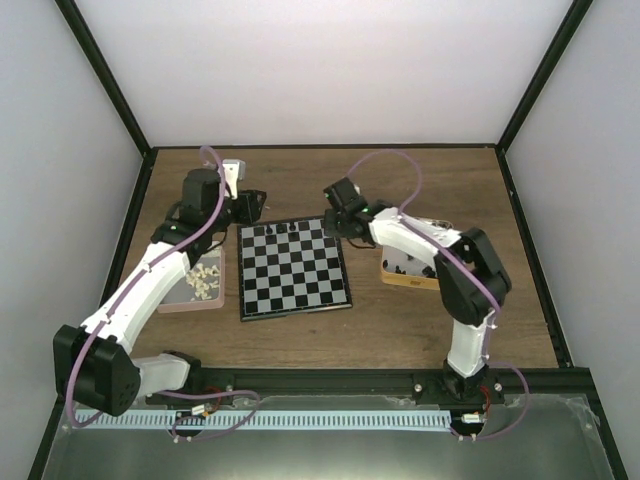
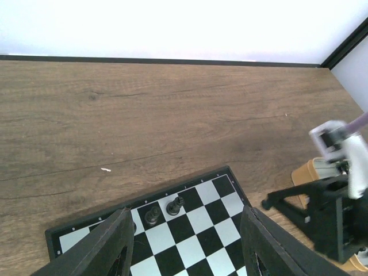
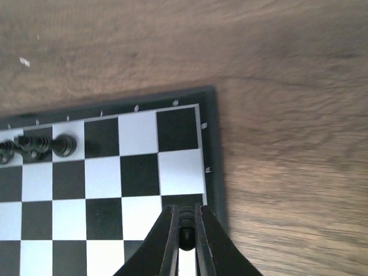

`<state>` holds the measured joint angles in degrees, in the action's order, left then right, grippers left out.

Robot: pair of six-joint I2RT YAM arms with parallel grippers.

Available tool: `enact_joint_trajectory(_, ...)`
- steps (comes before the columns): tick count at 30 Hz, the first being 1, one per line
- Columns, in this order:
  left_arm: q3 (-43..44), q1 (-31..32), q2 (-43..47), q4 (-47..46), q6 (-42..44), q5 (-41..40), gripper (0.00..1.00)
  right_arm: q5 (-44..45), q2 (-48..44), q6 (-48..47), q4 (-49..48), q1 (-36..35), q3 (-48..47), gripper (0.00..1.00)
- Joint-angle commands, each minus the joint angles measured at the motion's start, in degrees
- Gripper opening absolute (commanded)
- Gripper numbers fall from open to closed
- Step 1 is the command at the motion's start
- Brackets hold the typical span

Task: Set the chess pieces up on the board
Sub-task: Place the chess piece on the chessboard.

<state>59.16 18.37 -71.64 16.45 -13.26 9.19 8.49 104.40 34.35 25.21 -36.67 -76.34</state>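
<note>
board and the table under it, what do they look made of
The board looks like a thin flat sheet, likely metal or glossy plastic: its pale squares have a silvery sheen. The table looks like matte wood or wood-look laminate, with brown grain lines.

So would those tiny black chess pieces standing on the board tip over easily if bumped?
Probably yes: the chess pieces look tall for their narrow bases, so a nudge would likely topple them. They seem light; the right gripper pinches one between its fingertips. Round-bodied, a fallen one may roll on the board.
</note>
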Motion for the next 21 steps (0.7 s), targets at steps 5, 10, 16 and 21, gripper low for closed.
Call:
enact_joint_trajectory(5,-0.7,0.2,1.3,-1.3,-0.2,-0.5,0.54,2.3,9.3,-2.4,2.8,-3.1,-8.3,0.04)
enact_joint_trajectory(10,-0.8,0.1,1.2,-1.5,-0.2,-0.3,0.54,5.4,12.4,-2.6,3.2,-3.1,-10.3,0.04)
enact_joint_trajectory(16,-0.9,0.2,0.9,-1.5,-0.2,-0.4,0.54,5.6,15.5,-2.8,3.3,-3.1,-11.5,0.08)
enact_joint_trajectory(21,-0.8,0.1,0.8,-1.5,-0.2,-0.5,0.54,5.1,15.4,-2.8,2.6,-3.1,-11.4,0.19)
